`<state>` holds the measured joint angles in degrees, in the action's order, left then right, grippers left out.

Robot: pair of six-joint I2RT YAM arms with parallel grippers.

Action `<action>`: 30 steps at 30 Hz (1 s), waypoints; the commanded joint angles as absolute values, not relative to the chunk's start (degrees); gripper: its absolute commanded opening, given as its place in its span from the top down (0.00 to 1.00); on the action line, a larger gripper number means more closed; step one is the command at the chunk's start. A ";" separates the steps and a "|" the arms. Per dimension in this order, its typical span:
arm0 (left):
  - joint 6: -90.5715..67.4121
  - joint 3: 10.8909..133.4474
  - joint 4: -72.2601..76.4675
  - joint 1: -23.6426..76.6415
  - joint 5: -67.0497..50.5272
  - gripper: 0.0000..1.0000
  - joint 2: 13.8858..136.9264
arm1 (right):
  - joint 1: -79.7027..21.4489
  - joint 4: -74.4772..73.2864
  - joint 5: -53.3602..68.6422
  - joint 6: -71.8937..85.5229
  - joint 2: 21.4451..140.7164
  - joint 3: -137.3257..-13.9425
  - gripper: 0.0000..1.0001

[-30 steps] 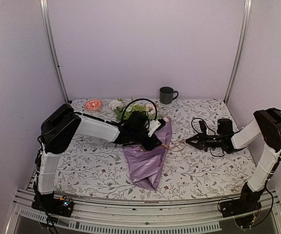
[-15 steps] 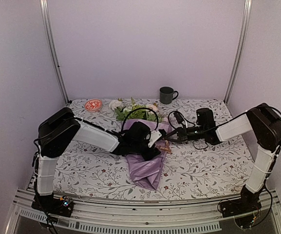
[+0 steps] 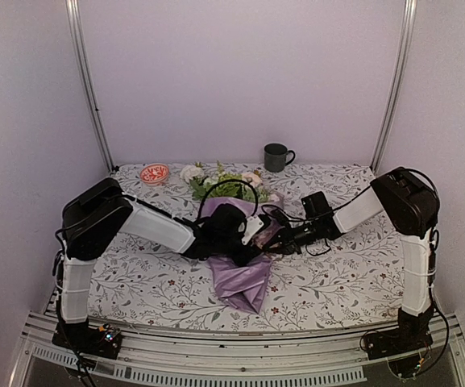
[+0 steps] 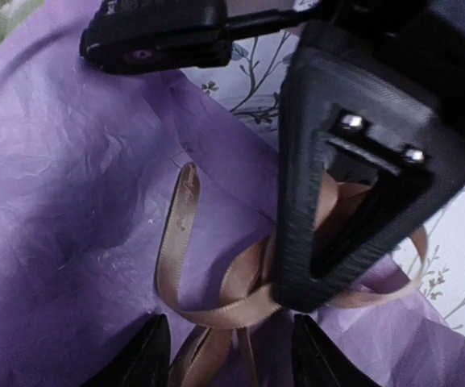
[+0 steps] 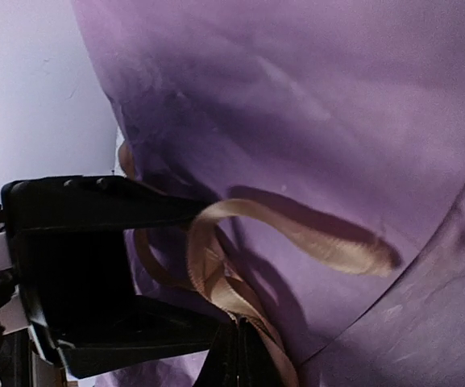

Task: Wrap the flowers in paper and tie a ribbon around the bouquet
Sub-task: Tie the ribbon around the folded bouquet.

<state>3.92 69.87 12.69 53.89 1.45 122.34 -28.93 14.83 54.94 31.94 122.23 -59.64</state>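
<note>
The bouquet lies mid-table, its flowers [image 3: 222,182] pointing to the back and the lilac paper [image 3: 244,282] fanning toward me. My left gripper [image 3: 251,242] sits over the bundle's waist. In the left wrist view it [image 4: 232,359] is open, with its tips astride the beige ribbon [image 4: 176,242] that loops on the paper [image 4: 63,161]. My right gripper [image 3: 275,241] has reached in from the right, close against the left one. In the right wrist view it [image 5: 242,343] is shut on the ribbon [image 5: 296,230], which curls up out of the jaws. The stalks are hidden by paper.
A dark mug [image 3: 276,156] stands at the back, right of centre. A small red-and-white bowl [image 3: 155,172] sits at the back left. The floral table cloth [image 3: 337,274] covers the table. Both arms crowd the middle.
My right arm has swung left across the table to the bouquet, still shut on the ribbon. The left gripper has stayed on the bundle.
</note>
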 commanded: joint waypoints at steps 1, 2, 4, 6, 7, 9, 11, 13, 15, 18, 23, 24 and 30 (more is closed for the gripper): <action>8.63 67.64 18.67 55.78 2.31 0.46 113.65 | -28.89 1.09 47.07 25.33 124.84 -61.37 1.00; 9.45 67.03 19.32 55.99 1.95 0.46 112.16 | -28.88 -0.05 46.74 24.82 125.24 -61.50 1.00; 10.77 65.97 19.51 56.41 1.12 0.45 109.61 | -28.83 -2.18 45.95 23.56 126.18 -61.88 1.00; 11.56 65.01 18.46 56.84 0.65 0.46 107.45 | -28.87 -2.29 45.60 23.09 125.98 -61.42 1.00; 11.77 64.24 17.68 56.92 -0.34 0.47 105.83 | -28.82 -2.30 45.41 22.97 125.60 -61.21 1.00; 11.20 61.66 16.90 56.69 -0.87 0.51 102.26 | -28.83 -2.56 44.69 22.57 124.85 -61.09 1.00; 10.80 58.54 16.90 55.87 -0.21 0.61 98.91 | -28.82 -2.77 44.68 22.25 124.51 -61.08 1.00; 12.11 55.86 16.06 54.80 -0.97 0.74 96.84 | -28.83 -2.73 45.17 22.19 124.69 -61.17 1.00; 14.05 55.41 12.12 53.54 -2.90 0.80 97.58 | -28.88 -2.73 45.30 22.15 124.79 -61.18 1.00; 7.38 63.86 0.47 50.15 -2.34 0.84 104.66 | -28.83 -2.77 44.58 22.14 124.28 -61.01 1.00; -5.81 70.00 -6.22 48.71 0.01 0.82 109.01 | -28.84 -2.66 44.19 21.93 123.50 -60.73 1.00; -7.69 71.93 -8.15 48.96 0.90 0.80 109.89 | -28.85 -2.54 44.76 21.96 123.74 -60.71 1.00; -11.89 83.20 -24.91 51.14 6.14 0.73 117.14 | -28.83 -2.48 45.07 21.89 123.78 -60.65 1.00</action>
